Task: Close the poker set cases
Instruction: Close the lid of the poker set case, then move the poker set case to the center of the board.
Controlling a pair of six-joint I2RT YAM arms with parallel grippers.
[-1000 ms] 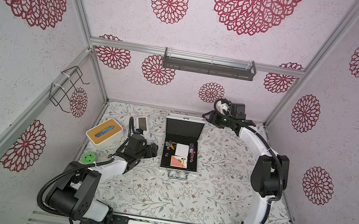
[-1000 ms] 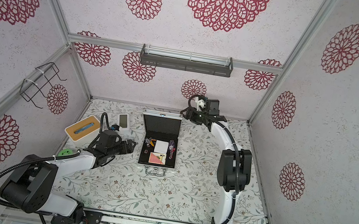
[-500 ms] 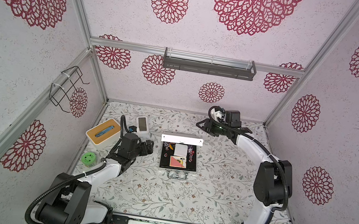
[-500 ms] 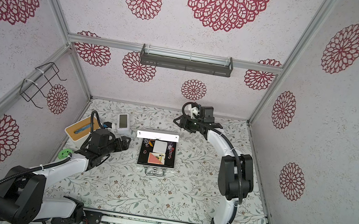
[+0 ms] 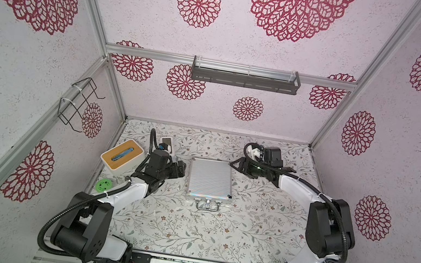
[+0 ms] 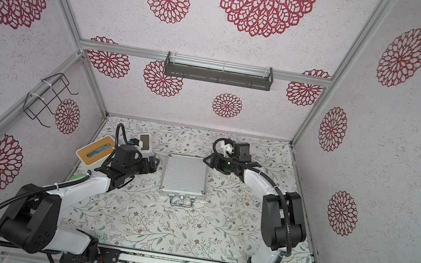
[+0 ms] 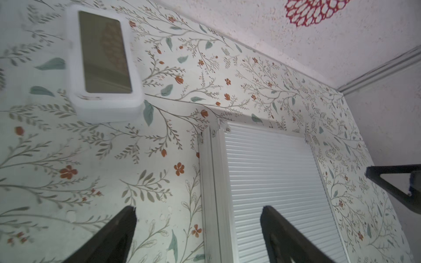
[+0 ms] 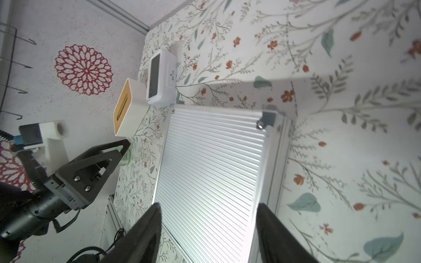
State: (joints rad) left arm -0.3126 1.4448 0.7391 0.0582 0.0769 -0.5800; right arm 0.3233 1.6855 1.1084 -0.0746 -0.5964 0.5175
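Note:
The poker set case [image 5: 210,179] lies flat mid-table with its ribbed silver lid down, and its metal handle [image 5: 207,206] points toward the front; it looks the same in the other top view [image 6: 185,175]. My left gripper [image 5: 180,169] hovers open just off the case's left edge. In the left wrist view its fingers straddle that edge [image 7: 199,208] of the case [image 7: 273,182] without gripping it. My right gripper [image 5: 236,166] is open at the case's rear right corner. In the right wrist view it stands [image 8: 208,205] over the lid [image 8: 211,159], holding nothing.
A white box with a wooden top [image 5: 122,159] and a small white device with a screen [image 5: 167,142] stand at the left rear, behind my left arm. A green disc [image 5: 103,185] lies by the left wall. A wire rack [image 5: 76,105] and a dark shelf [image 5: 245,76] hang on the walls.
The case's lid has swung from upright down to flat, hiding the contents. My right gripper followed it forward and down and widened. My left gripper rose slightly beside the case's left edge.

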